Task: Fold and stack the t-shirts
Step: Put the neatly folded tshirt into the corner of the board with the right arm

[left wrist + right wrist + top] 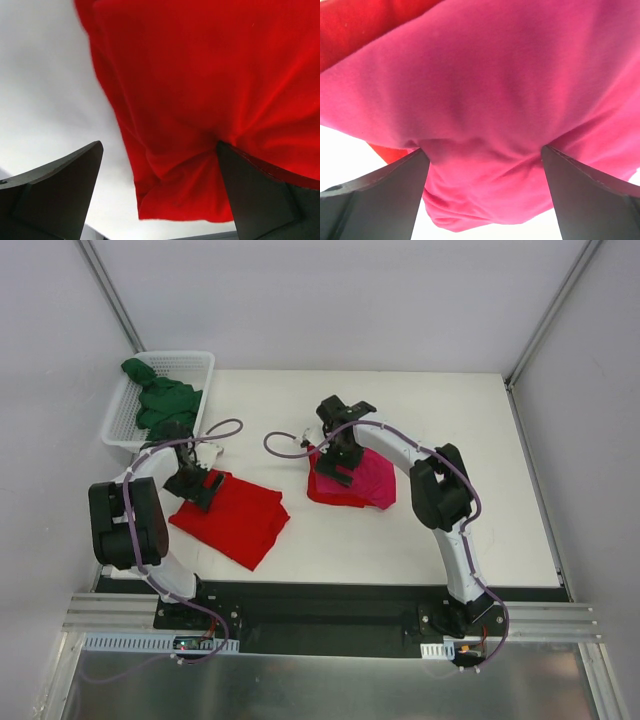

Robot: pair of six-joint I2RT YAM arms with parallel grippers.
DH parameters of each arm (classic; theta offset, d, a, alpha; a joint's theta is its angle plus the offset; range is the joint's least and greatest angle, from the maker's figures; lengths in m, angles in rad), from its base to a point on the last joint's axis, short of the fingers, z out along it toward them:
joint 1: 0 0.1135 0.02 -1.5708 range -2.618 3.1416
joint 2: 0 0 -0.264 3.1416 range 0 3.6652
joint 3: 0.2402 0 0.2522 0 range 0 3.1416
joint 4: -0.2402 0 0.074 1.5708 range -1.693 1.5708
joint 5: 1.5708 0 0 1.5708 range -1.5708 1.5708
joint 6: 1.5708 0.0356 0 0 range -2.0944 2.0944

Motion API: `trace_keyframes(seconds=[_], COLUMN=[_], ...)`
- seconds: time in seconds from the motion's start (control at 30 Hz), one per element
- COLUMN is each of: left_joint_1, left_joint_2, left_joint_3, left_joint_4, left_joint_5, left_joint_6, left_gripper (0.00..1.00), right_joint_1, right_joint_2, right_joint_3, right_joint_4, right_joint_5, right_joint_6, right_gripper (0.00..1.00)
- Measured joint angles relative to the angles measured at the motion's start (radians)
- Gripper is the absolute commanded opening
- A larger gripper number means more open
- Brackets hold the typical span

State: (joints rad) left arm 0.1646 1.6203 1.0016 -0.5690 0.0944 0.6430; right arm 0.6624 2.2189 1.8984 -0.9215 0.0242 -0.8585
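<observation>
Folding in progress: three t-shirts on the table (450, 440), the pink one stacked on a red one.
The other red t-shirt (235, 525) and pink t-shirt (370, 480) lay apart, roughly folded; the green t-shirt (160, 405) sat bunched in the basket (185, 358). The left gripper (160, 200) and right gripper (485, 195) stood wide apart, straddling red and pink cloth respectively, clamping nothing.
</observation>
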Motion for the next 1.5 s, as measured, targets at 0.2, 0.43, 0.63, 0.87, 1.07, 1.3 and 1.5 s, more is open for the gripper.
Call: trace_keyframes(seconds=[0.2,0.43,0.63,0.87,1.07,1.3,1.5], left_joint_1=[-0.103,-0.153,-0.186,-0.201,-0.23,-0.255,-0.264], left_joint_2=[0.008,-0.057,-0.149,-0.205,-0.188,-0.14,-0.133], left_joint_3=[-0.03,-0.096,-0.183,-0.226,-0.208,-0.152,-0.145], left_joint_4=[0.014,0.039,0.041,0.007,-0.014,-0.023,-0.023], left_joint_5=[-0.005,-0.003,0.001,0.006,0.011,0.021,0.026], left_joint_6=[-0.013,-0.043,-0.068,-0.094,-0.132,-0.153,-0.156], left_gripper=[0.99,0.99,0.99,0.99,1.0,0.99,0.99], right_joint_1=[0.0,0.003,0.017,0.024,0.027,0.012,0.007], right_joint_2=[0.005,0.018,0.047,-0.007,-0.018,-0.03,-0.048], right_joint_3=[0.055,0.078,0.09,0.026,0.022,0.09,0.103], right_joint_4=[0.021,0.054,0.024,-0.039,-0.136,-0.15,-0.025], right_joint_5=[0.006,0.006,0.003,-0.045,-0.061,-0.092,-0.069], right_joint_6=[-0.008,-0.014,-0.014,-0.026,-0.054,-0.042,-0.033], right_gripper=[0.96,0.96,0.96,0.96,0.96,0.96,0.96])
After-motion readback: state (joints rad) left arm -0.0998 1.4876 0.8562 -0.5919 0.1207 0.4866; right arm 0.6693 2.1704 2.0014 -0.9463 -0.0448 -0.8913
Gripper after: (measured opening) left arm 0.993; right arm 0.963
